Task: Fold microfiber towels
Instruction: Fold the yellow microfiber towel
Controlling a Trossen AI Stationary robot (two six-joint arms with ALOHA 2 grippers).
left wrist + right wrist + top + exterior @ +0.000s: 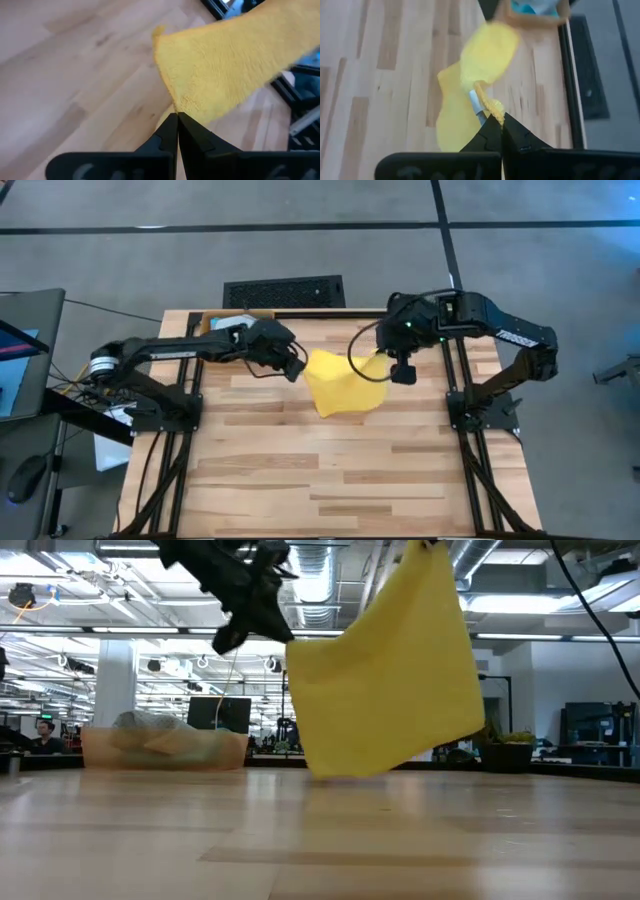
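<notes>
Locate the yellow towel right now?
In the high view the yellow towel hangs above the table's far middle, stretched between the left gripper and the right gripper, each shut on a corner.

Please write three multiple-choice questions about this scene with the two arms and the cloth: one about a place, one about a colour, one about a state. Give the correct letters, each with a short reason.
1. Where is the orange tray?
A. at the far left corner of the table
B. at the near right corner
C. under the right arm

2. What colour is the towel held up between the arms?
A. sky blue
B. yellow
C. pale grey

3. How are the two grippers?
A. both open
B. only the left one shut
C. both shut on the towel

Answers:
1 A: the high view shows it behind the left arm.
2 B: the yellow towel hangs over the table.
3 C: the left gripper and the right gripper each pinch an edge of it.
</notes>
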